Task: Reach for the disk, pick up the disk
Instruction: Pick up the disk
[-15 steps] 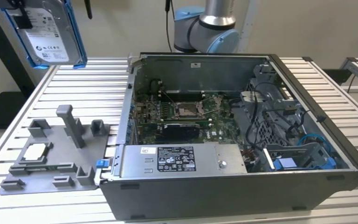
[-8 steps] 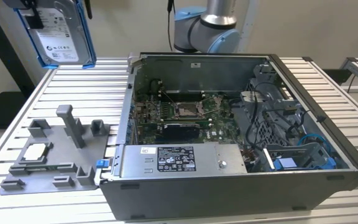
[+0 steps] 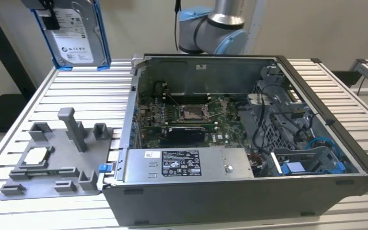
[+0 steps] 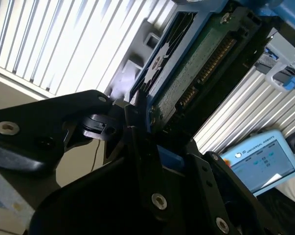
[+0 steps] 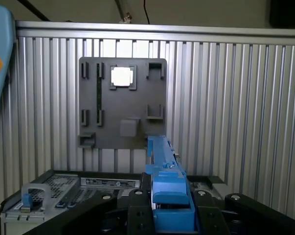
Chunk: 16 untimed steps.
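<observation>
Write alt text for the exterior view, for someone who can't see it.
The gripper holds the disk in the air above the slatted table, at the exterior view's upper left, label facing the camera. On the table, a grey fixture tray lies beside an open computer case.

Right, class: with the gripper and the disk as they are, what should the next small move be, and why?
Probably just keep the grip and hold steady. The gripper is shut on the blue frame of the disk, which in the exterior view hangs upright, off the table, so the pick-up already looks done.
</observation>
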{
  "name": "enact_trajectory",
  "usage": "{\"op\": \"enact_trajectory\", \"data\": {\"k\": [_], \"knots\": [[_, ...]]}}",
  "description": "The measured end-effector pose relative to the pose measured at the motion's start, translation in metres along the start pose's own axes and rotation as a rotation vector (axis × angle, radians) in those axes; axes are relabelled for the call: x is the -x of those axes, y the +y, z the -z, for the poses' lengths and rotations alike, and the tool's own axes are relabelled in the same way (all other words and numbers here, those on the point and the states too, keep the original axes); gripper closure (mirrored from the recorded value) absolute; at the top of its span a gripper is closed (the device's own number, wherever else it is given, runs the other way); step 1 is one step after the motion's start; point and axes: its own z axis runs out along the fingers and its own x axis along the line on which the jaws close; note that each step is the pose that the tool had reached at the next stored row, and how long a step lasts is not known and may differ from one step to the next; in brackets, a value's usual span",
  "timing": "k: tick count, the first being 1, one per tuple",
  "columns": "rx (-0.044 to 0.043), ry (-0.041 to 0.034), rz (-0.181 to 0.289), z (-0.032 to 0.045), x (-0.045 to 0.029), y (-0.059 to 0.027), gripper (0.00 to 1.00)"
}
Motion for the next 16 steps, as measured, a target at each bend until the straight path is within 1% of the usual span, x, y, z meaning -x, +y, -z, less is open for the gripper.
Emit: {"op": "enact_trajectory", "data": {"k": [16], "knots": [[0.0, 0.0, 0.0, -0.0008, -0.0005, -0.0503, 1.0]]}}
